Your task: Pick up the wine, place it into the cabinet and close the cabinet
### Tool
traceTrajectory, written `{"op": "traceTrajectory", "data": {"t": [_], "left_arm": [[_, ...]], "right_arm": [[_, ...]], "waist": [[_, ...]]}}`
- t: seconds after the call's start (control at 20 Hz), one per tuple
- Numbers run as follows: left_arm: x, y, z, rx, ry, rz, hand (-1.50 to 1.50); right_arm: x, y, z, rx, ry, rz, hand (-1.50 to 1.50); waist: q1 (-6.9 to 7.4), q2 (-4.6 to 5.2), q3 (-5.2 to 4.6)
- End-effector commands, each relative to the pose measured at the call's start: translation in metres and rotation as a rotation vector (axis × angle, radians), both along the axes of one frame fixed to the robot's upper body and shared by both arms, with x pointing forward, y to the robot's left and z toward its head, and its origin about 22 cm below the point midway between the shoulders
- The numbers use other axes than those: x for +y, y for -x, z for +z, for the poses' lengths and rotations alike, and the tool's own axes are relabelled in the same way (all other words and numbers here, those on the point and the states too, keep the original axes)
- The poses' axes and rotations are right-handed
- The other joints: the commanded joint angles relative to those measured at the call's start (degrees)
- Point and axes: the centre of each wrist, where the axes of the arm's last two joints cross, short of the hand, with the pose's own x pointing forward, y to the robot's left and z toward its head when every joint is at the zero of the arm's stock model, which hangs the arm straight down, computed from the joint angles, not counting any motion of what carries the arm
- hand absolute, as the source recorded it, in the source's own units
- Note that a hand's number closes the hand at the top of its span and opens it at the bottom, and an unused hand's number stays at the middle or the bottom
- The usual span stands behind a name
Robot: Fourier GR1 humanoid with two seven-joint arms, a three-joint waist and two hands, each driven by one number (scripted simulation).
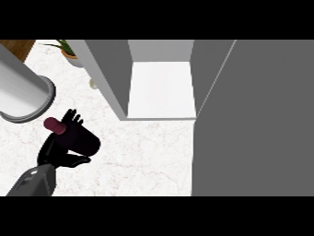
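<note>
The wine bottle (79, 139) is dark with a maroon top (54, 125). It stands upright on the marble counter within my open left hand, at the lower left. The hand's fingers (72, 115) and thumb are still open round the bottle's body. The grey cabinet (112, 69) stands up and to the right of the bottle, a short gap away. It is open, and its white inner floor (160, 90) is bare. Its grey door (268, 120) is swung open and fills the right side of the view. My right hand does not show.
A large white cylinder (13, 85) lies at the left, close above the bottle's top. A potted plant (67, 50) stands at the back, left of the cabinet. The marble counter (146, 156) stretches in front of the cabinet.
</note>
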Motion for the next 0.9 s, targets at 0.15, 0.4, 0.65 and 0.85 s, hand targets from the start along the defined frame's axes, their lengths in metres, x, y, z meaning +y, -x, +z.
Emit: {"op": "traceTrajectory", "data": {"t": [0.15, 0.4, 0.65, 0.85], "left_arm": [[0.004, 0.029, -0.019, -0.019, 0.057, -0.035, 1.5], [0.003, 0.029, -0.021, 0.005, 0.067, -0.03, 1.5], [-0.017, 0.01, -0.015, -0.03, 0.027, -0.058, 1.5], [-0.02, 0.04, -0.033, -0.061, 0.039, 0.001, 1.5]], "right_arm": [[0.008, 0.002, -0.001, 0.004, -0.01, 0.015, -1.5], [0.006, -0.003, 0.002, -0.007, -0.025, 0.006, -1.5], [0.005, 0.002, -0.005, 0.015, 0.004, -0.005, -1.5], [0.003, -0.015, -0.013, 0.012, 0.013, -0.014, -1.5]], "waist": [[0.03, 0.07, -0.04], [-0.1, 0.12, -0.05], [0.0, 0.02, -0.01], [0.74, -0.13, 0.05]]}}
